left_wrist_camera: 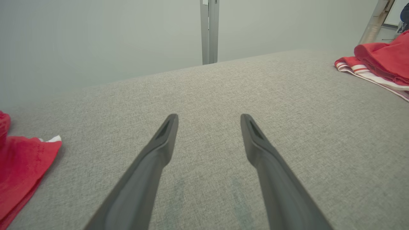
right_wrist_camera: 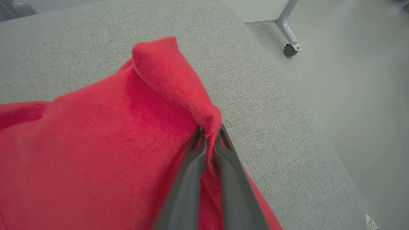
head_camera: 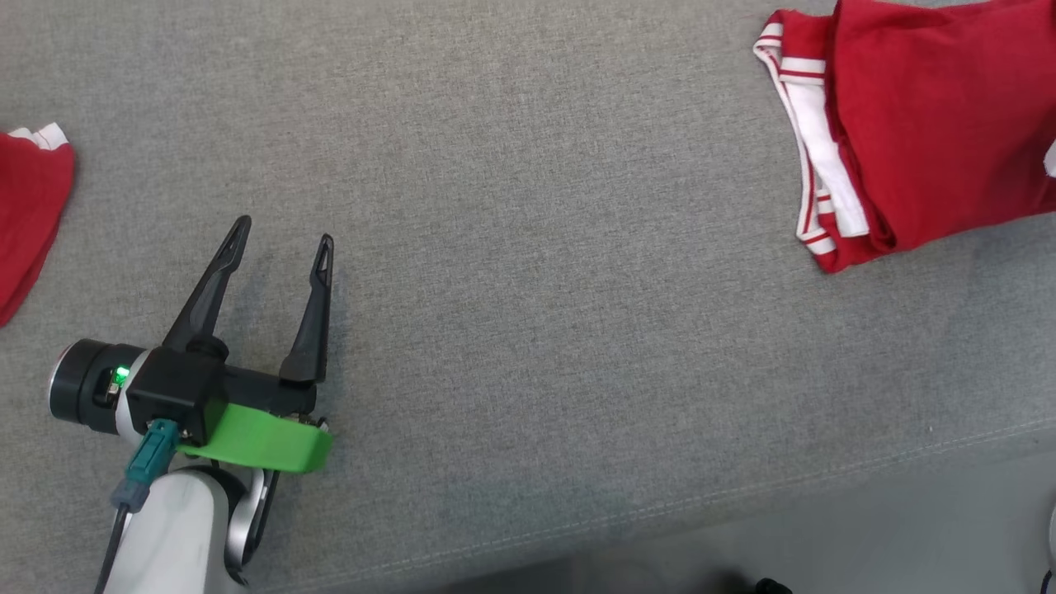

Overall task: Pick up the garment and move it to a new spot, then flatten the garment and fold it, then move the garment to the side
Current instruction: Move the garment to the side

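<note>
**Right end effector pinching the red garment at the table's far right**

I see the garment (head_camera: 932,132) at the upper right of my head view, a folded red knit bundle running off the frame's right and top edges, so I cannot tell its full long axis. Its white band with thin red stripes runs roughly up and down that view, tilted a little, and faces left towards the middle of the table (head_camera: 528,247). The cloth looks soft and matte, with rounded folds stacked at the lower corner.

On my right wrist view, the right end effector (right_wrist_camera: 211,129) is closed narrow on a raised ridge of the red fabric, which peaks up in a cone ahead of the fingertips.

The left end effector (head_camera: 285,231) sits well apart at the lower left with its fingers spread wide, gripping nothing, above bare table. A second red cloth (head_camera: 29,214) with a white scrap at its corner lies at the left edge.

The table top is grey woven fabric with a stitched seam (head_camera: 742,495) near its front edge. Beyond it are a pale floor (head_camera: 907,536), a metal leg on a caster (right_wrist_camera: 289,49) and a grey upright post (left_wrist_camera: 209,32) against a plain wall.
</note>
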